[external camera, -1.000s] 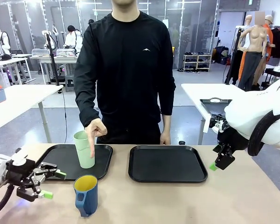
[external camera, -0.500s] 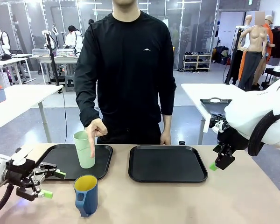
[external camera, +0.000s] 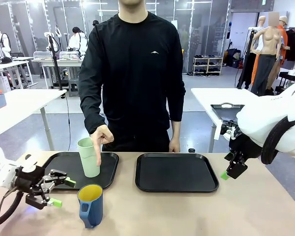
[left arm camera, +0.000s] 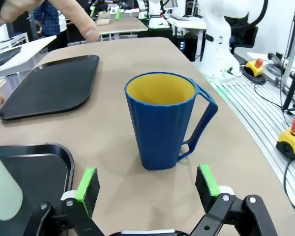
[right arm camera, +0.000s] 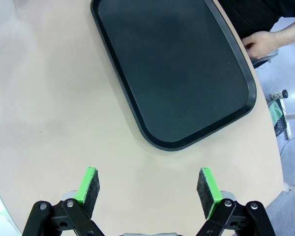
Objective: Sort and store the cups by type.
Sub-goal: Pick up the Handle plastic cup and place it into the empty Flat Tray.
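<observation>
The worktop [external camera: 196,211] carries two black trays: the right tray [external camera: 177,172] bare, the left tray [external camera: 64,169] holding the upright mint-green tumbler [external camera: 88,157], which the person's hand [external camera: 101,136] points down at. The blue mug [external camera: 91,205] stands upright off the trays, at the left tray's 5 o'clock. The left end effector [external camera: 58,191], spread wide, sits at the mug's 9 o'clock, apart from it. The right end effector [right arm camera: 147,189] hangs spread, holding nothing.
</observation>
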`<action>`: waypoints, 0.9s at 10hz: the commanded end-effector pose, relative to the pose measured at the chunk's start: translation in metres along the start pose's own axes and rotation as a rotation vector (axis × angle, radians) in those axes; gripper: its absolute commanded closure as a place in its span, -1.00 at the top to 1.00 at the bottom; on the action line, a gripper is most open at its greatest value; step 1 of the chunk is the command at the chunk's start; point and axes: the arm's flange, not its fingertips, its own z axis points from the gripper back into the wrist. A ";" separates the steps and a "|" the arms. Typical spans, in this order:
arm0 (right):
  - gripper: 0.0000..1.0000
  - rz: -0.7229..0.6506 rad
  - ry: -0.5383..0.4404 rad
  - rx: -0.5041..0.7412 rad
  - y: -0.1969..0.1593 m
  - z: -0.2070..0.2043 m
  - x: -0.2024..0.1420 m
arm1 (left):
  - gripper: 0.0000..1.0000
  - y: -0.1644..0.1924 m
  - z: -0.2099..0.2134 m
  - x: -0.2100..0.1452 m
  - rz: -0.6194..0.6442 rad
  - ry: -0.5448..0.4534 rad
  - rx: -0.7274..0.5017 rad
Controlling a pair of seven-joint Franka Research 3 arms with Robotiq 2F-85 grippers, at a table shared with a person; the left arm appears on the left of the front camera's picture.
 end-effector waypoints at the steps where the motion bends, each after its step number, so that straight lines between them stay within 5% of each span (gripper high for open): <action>1: 1.00 -0.004 0.001 -0.010 0.000 0.000 0.001 | 1.00 0.017 -0.016 -0.007 -0.049 -0.017 -0.073; 9: 1.00 -0.004 0.001 -0.010 0.000 0.000 0.001 | 1.00 0.022 -0.070 -0.013 -0.022 -0.101 -0.171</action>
